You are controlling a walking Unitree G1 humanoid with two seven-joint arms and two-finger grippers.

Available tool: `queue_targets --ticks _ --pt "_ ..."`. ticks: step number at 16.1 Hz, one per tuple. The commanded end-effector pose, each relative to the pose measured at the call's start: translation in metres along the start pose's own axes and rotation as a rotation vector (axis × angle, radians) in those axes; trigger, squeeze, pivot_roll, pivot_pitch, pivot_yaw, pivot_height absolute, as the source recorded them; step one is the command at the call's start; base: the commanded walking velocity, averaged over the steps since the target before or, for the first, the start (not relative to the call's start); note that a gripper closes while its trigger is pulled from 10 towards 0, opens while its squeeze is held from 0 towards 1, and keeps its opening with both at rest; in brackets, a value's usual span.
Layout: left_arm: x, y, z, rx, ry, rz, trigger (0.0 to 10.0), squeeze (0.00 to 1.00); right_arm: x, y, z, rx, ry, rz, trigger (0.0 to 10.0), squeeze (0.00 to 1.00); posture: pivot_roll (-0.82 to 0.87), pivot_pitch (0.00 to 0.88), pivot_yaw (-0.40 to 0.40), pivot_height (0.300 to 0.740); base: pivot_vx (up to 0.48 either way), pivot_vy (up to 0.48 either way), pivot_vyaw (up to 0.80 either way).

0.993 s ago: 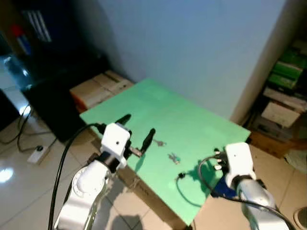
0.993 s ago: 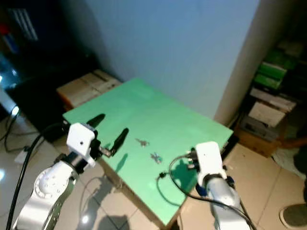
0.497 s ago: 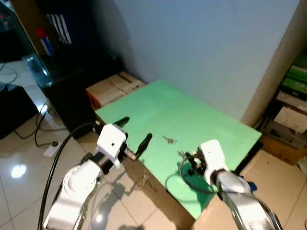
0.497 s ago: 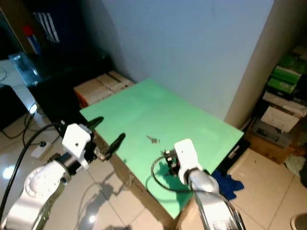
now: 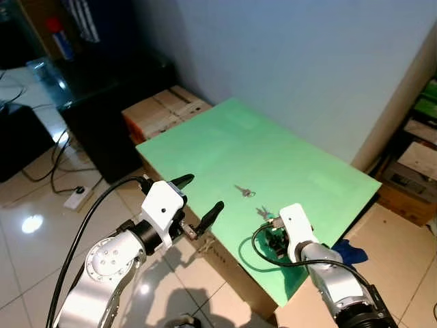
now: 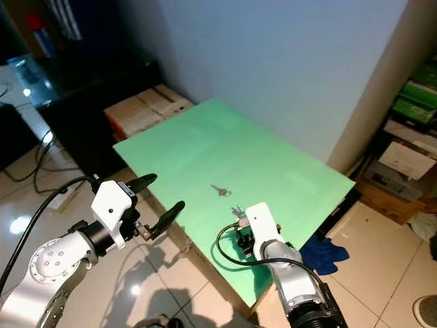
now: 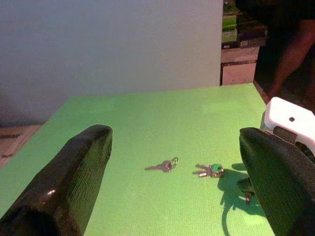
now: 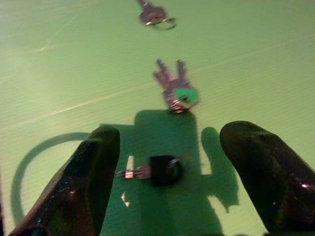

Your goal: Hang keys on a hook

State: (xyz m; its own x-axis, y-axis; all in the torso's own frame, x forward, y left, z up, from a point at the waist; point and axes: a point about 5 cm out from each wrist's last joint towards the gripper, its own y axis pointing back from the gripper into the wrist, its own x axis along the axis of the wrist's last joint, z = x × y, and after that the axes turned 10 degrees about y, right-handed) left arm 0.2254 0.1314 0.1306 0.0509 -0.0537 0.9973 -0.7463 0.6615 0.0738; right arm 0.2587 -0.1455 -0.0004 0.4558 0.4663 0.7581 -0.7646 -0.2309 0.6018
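The blue-grey wall (image 5: 293, 61) stands behind the green table (image 5: 225, 147), which carries all the task items. A cardboard box (image 5: 164, 113) sits on the floor just beside the table's far left edge, and shelving with boxes (image 6: 410, 116) stands at the right. A blue cloth (image 5: 348, 251) lies on the floor tiles near the table's right edge.

My left tool (image 5: 198, 205) hovers at the near left edge of the table, fingers spread wide, holding nothing. My right tool (image 8: 170, 172) is low over the near part of the table, fingers also wide apart and empty; its black cable loops beside it.

Three key items lie on the table, apart from one another. A single silver key on a ring (image 7: 165, 165) lies furthest from my right tool. A key bunch with a green tag (image 8: 178, 94) lies just ahead of the right tool. A black-headed key (image 8: 156, 171) lies between the right tool's fingers (image 8: 88, 182), in its shadow, not gripped
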Motion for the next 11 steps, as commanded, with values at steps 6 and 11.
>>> queue_targets --ticks 6,11 --pt "0.006 0.005 0.001 -0.016 0.008 0.001 10.0 0.0 -0.011 -0.004 -0.012 -0.002 -0.01 -0.072 10.0 0.0 0.08 0.123 0.077 0.74 0.0 0.0 0.0" --pt "0.009 0.007 0.0 -0.022 0.009 0.004 10.0 0.0 -0.018 -0.002 -0.008 -0.094 -0.069 -0.085 2.0 0.0 0.08 0.124 0.099 0.74 0.0 0.0 0.0"
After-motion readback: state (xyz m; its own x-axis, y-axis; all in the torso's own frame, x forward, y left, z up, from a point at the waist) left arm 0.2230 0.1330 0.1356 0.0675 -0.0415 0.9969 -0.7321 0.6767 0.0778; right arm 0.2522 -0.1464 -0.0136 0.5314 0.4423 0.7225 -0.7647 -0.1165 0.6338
